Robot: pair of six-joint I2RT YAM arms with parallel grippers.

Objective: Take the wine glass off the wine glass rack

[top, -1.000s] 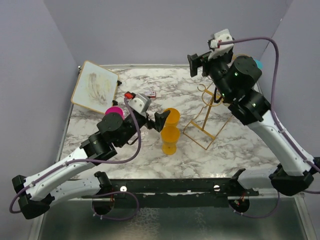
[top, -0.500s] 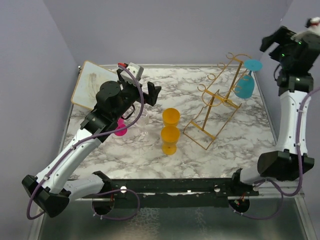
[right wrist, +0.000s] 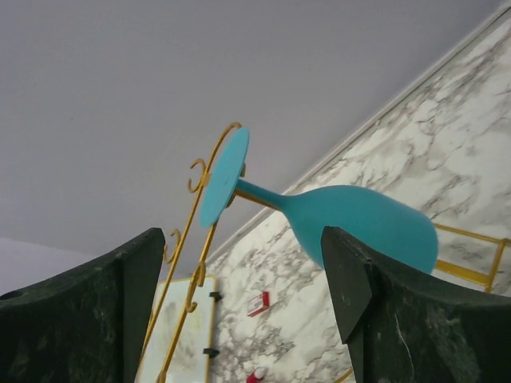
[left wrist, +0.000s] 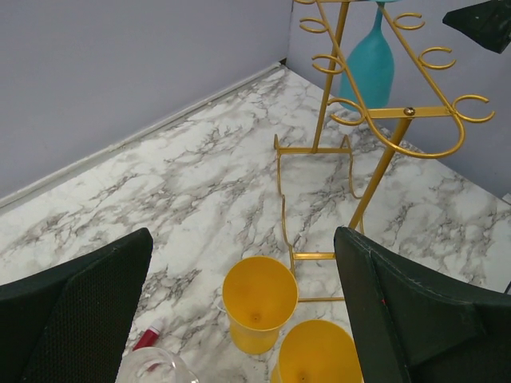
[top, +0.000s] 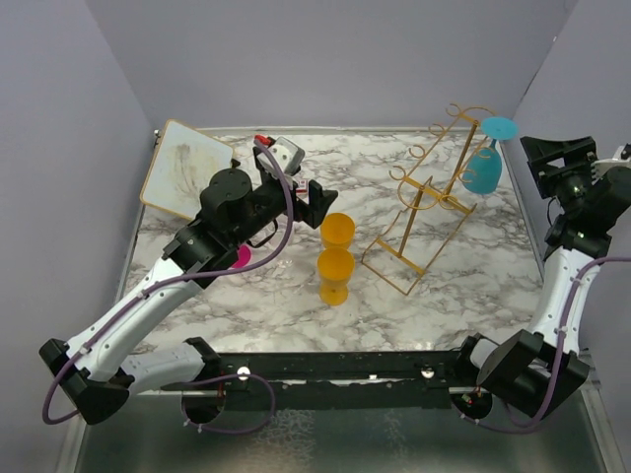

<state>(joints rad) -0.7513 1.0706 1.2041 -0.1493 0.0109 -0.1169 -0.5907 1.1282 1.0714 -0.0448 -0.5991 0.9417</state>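
Your left gripper (top: 317,195) stands wide open and empty, near 2 yellow cups (top: 336,230). The wine glass rack (left wrist: 409,112) lies at its 3 o'clock. The teal wine glass (top: 482,169) hangs foot-up from a top hook on the rack's right side, its long axis near vertical. Your right gripper (top: 557,153), jaws apart and holding nothing, is the nearer one. The glass lies at its 9 o'clock, near but not touching. Judgement: the approach belongs to the right arm.

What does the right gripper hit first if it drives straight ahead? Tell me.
Most likely the teal wine glass hanging from the gold rack: the wrist view frames it between the right gripper's open fingers, distance unclear.
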